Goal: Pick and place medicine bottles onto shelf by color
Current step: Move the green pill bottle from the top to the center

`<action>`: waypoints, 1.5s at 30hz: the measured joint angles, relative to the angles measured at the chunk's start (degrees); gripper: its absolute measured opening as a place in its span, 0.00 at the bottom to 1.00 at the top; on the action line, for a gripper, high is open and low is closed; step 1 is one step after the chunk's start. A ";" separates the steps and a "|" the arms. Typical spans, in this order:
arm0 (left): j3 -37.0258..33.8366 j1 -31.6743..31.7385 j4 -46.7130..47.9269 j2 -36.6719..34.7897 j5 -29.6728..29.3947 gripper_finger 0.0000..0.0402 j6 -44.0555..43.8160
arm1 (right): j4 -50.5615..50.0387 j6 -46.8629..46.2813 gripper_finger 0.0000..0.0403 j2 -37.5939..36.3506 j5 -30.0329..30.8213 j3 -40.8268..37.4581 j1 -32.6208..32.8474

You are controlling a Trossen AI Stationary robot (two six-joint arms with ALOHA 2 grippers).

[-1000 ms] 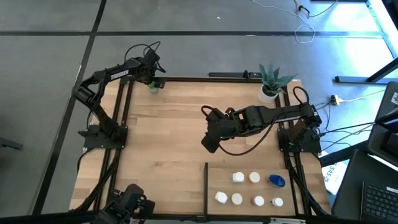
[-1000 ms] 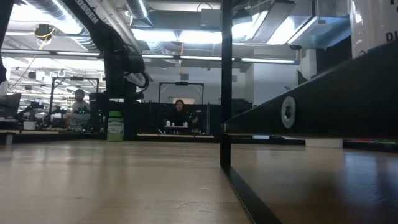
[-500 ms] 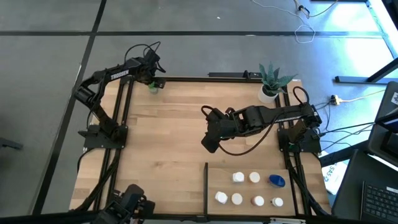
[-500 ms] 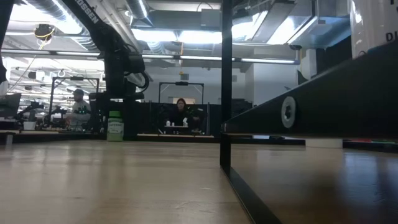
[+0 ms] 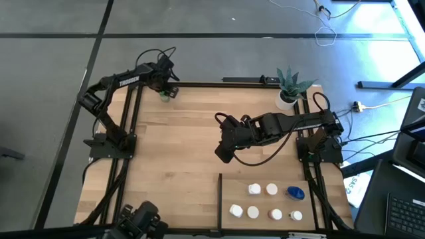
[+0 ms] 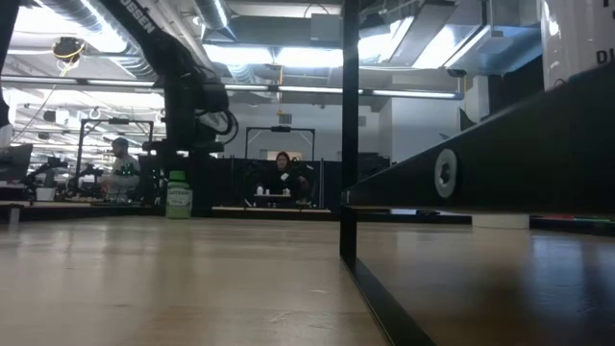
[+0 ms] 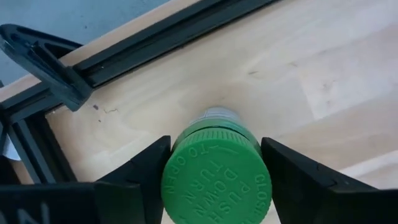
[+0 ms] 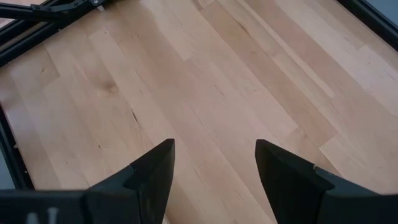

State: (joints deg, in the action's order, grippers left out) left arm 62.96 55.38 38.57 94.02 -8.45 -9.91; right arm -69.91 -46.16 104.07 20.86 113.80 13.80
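Since a second ago the left gripper (image 5: 166, 86) has drawn its fingers in around the green-capped bottle (image 7: 216, 178) at the surface's far left corner; they flank the cap closely, contact unclear. The right gripper (image 5: 222, 151) hovers open and empty over mid-surface. Seven bottles stand on the shelf (image 5: 329, 202) at the near right corner: six white-capped (image 5: 254, 189), one blue (image 5: 296, 192).
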 joint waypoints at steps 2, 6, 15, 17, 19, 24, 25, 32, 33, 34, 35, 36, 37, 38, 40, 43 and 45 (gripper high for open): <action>0.02 -0.69 0.68 0.00 0.00 0.52 0.02 | 0.00 -0.04 0.56 0.00 0.00 0.00 0.00; 0.02 -2.49 2.39 -0.31 0.20 0.52 1.40 | -0.02 -0.03 0.56 0.01 0.00 0.00 0.00; -0.11 -7.49 4.03 -5.67 3.70 0.52 1.51 | -0.01 0.00 0.56 0.01 0.00 0.00 0.00; -0.11 -8.92 5.19 -7.31 3.66 0.52 1.39 | 0.01 -0.03 0.56 0.01 0.00 0.00 -0.02; -0.11 -10.57 6.42 -8.75 3.67 0.52 1.07 | -0.01 0.01 0.56 0.01 0.00 0.02 0.00; -0.11 -15.54 9.55 -12.54 3.68 0.52 -0.91 | 0.01 0.01 0.56 0.01 0.00 0.02 0.00; -0.11 -16.60 10.05 -13.22 3.67 0.52 -1.72 | -0.01 0.01 0.56 0.01 0.00 0.02 -0.01; -0.11 -25.36 10.31 -16.21 3.57 0.52 -7.40 | 0.01 -0.03 0.56 0.01 0.00 0.02 0.00; -0.09 -26.64 10.29 -16.24 3.54 0.52 -7.89 | 0.01 -0.01 0.56 0.01 0.00 0.02 0.00; -0.09 -27.96 10.34 -16.16 3.54 0.52 -8.02 | 0.01 0.01 0.56 0.01 0.00 0.02 0.00; -0.11 -29.30 10.37 -16.09 3.54 0.52 -8.04 | 0.01 0.01 0.56 0.01 0.00 0.02 0.00; -0.10 -30.52 10.36 -16.10 3.54 0.52 -8.19 | 0.01 -0.03 0.56 0.01 0.00 0.02 0.00; -0.10 -31.73 10.34 -16.11 3.53 0.52 -8.80 | 0.00 -0.03 0.56 0.01 0.00 0.02 0.00; -0.10 -33.08 10.35 -16.11 3.52 0.52 -9.57 | 0.01 0.00 0.56 0.01 0.00 0.02 0.00; -0.11 -35.61 10.33 -16.11 3.50 0.52 -11.12 | 0.01 0.01 0.56 0.01 0.00 0.02 -0.01; -0.11 -38.76 10.33 -16.11 3.52 0.52 -12.60 | 0.01 -0.01 0.56 0.01 0.00 0.02 0.00; -0.11 -40.56 10.33 -16.11 3.48 0.52 -13.43 | 0.01 0.01 0.56 0.01 0.00 0.02 0.00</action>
State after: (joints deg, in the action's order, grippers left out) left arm 62.85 14.83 48.90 77.91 -4.96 -23.35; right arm -69.91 -46.15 104.07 20.86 113.82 13.80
